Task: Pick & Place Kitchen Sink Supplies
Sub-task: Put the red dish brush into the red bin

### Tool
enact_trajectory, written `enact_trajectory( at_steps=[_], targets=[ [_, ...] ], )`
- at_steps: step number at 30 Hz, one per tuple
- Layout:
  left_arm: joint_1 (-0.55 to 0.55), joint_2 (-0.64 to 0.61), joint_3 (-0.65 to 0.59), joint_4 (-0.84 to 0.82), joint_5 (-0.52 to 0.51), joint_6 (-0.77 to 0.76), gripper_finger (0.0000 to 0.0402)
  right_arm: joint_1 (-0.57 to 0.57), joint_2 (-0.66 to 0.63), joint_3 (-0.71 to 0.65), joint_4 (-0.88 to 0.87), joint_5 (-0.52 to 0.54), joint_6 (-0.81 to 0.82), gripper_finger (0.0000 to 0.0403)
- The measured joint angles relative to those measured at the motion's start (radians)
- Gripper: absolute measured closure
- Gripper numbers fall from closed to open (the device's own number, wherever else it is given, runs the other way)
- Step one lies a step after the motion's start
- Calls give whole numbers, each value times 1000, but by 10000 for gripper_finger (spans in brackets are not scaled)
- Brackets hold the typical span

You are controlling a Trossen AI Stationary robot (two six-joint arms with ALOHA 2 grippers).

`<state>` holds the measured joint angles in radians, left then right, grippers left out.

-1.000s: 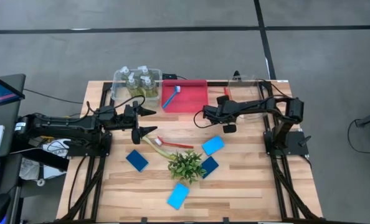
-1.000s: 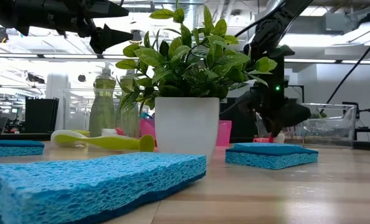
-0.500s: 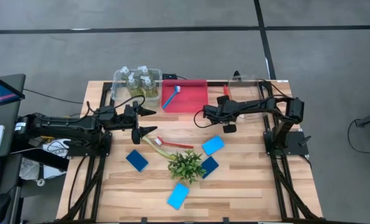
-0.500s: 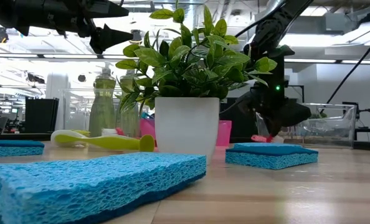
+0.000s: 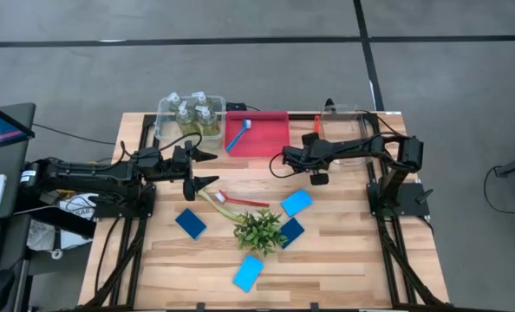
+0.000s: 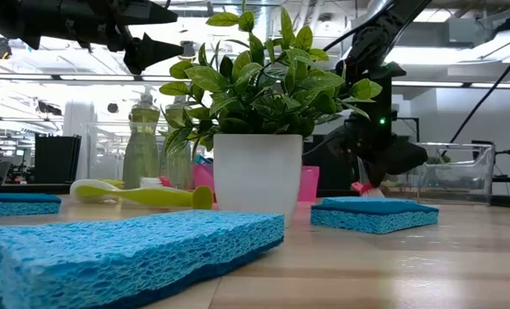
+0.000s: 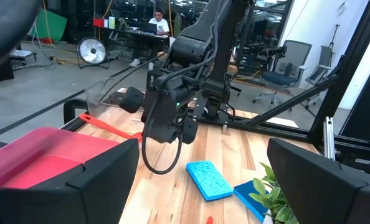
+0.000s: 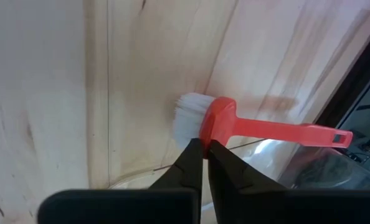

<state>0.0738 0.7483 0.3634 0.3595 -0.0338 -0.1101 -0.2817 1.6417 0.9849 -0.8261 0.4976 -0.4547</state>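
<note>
Red brush [image 8: 260,127], white bristles, is held in the pressed-together right claw [image 8: 203,152]. Clear bin [image 5: 191,115], upper left, holds four bottles [image 5: 195,113]; left claw [image 5: 207,169] spread.

Light wooden slatted table [image 5: 344,260]. On it, far edge: clear bin [image 5: 166,111] with bottles, red bin [image 5: 270,137], second clear bin [image 5: 348,113]. Mid-table: yellow brush [image 5: 212,202] and red brush [image 5: 244,200] side by side; potted plant [image 5: 259,230]; two light-blue sponges [image 5: 296,203] [image 5: 248,272]; two dark-blue sponges [image 5: 190,223] [image 5: 291,230]. Another red brush [image 8: 266,129] beside clear bin.
</note>
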Motion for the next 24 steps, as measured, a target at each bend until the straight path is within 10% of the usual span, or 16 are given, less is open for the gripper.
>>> enact_trajectory(
  at_steps=[24],
  targets=[
    [0, 0, 0, 0, 0, 0, 45, 123, 0, 273, -128, 165, -1, 402]
  ],
)
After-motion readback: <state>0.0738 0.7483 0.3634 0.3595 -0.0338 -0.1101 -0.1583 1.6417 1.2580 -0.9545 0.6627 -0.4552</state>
